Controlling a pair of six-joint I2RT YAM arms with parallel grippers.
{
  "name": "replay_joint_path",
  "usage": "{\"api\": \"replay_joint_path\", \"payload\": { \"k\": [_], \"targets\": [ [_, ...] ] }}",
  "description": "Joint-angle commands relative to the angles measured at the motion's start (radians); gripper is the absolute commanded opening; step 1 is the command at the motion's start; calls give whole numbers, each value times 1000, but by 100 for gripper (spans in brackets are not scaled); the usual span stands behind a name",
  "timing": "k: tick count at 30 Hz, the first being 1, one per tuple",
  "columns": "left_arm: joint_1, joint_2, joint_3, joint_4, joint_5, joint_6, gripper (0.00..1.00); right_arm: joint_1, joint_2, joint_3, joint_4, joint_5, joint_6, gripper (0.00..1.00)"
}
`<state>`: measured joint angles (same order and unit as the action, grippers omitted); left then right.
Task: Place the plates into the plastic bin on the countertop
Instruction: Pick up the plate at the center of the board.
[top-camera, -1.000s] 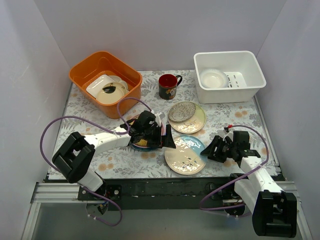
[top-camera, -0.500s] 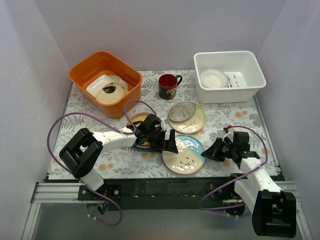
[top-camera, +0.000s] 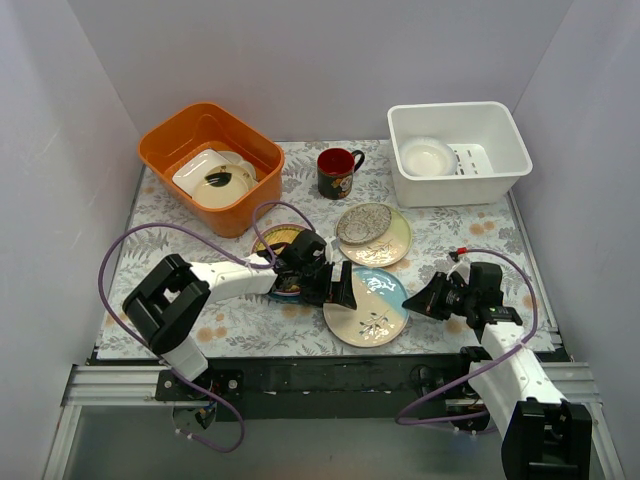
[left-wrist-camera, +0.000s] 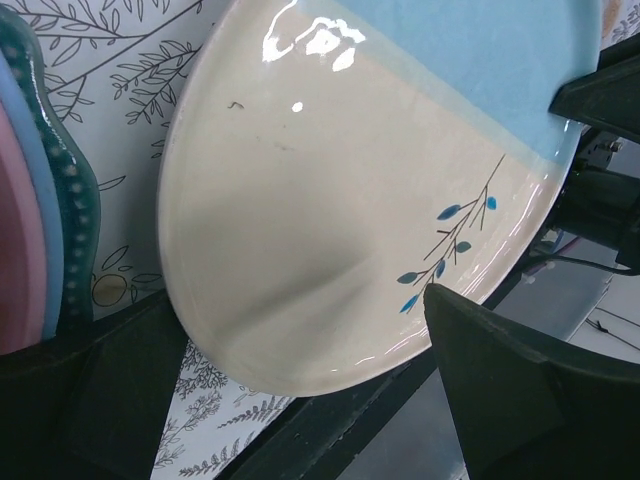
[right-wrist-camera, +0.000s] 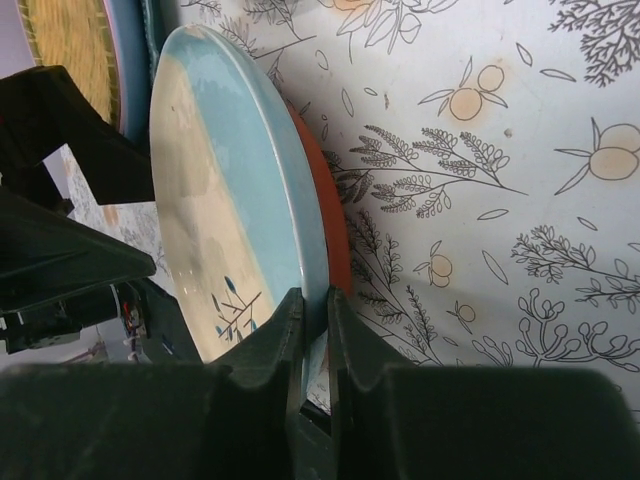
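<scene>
One thing has changed in the last second. The right claw (right-wrist-camera: 313, 300), whose fingers stood apart beside the cream-and-blue plate (top-camera: 367, 312), is now clamped on the right rim of that plate. The left claw (left-wrist-camera: 300, 310) has moved a little toward the front. Its fingers are wide apart at the left rim of the same plate, and I cannot tell if they touch it. For the task this means, I think, that the grasp is made and the right claw opens again next. The plate rests near the front edge of the surface (top-camera: 470, 235), well apart from the white plastic bin (top-camera: 500, 170) at the far right.

The count, as far as I can see it:
- **Plates on the surface:** eight. A red-brown plate (right-wrist-camera: 335, 235) lies directly under the held one. A grey patterned plate (top-camera: 362, 222) lies on a pale cream plate (top-camera: 395, 243). A yellow woven plate (top-camera: 277, 238), a pink plate (left-wrist-camera: 18, 250), a light blue plate (left-wrist-camera: 48, 260) and a teal plate (left-wrist-camera: 75, 200) lie under the left arm.
- **In the bin:** one white plate (top-camera: 427, 157).
- **Other things:** one orange tub (top-camera: 165, 150) with white dishes (top-camera: 205, 172), and one dark mug (top-camera: 337, 174).
</scene>
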<state>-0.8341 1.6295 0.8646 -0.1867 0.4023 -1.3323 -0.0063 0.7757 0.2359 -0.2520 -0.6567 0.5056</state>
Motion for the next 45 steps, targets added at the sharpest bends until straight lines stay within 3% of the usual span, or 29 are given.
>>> {"api": "replay_joint_path", "payload": {
  "k": [1, 8, 16, 20, 22, 30, 38, 41, 45],
  "targets": [
    [-23, 9, 37, 24, 18, -10, 98, 5, -42, 31, 102, -127, 45, 5],
    [-36, 6, 43, 33, 20, -16, 98, 5, -62, 42, 91, -132, 42, 14],
    [-40, -49, 42, 53, 39, -37, 90, 5, -67, 49, 48, -118, 14, 22],
    [-42, -97, 48, 53, 43, -45, 90, 5, -58, 25, 56, -132, 19, 42],
    [-40, -105, 51, 53, 43, -45, 90, 5, -47, 19, 59, -142, 20, 46],
    [-45, -77, 51, 58, 49, -51, 91, 5, -98, 46, 37, -156, 22, 45],
    [-49, -57, 59, 72, 50, -53, 91, 5, -102, -89, 364, -337, 187, 34],
    [-49, -48, 63, 72, 50, -51, 91, 5, -81, -115, 460, -391, 226, 39],
    [-48, -37, 73, 72, 55, -53, 91, 5, -43, -90, 448, -432, 186, 47]
  ]
}}
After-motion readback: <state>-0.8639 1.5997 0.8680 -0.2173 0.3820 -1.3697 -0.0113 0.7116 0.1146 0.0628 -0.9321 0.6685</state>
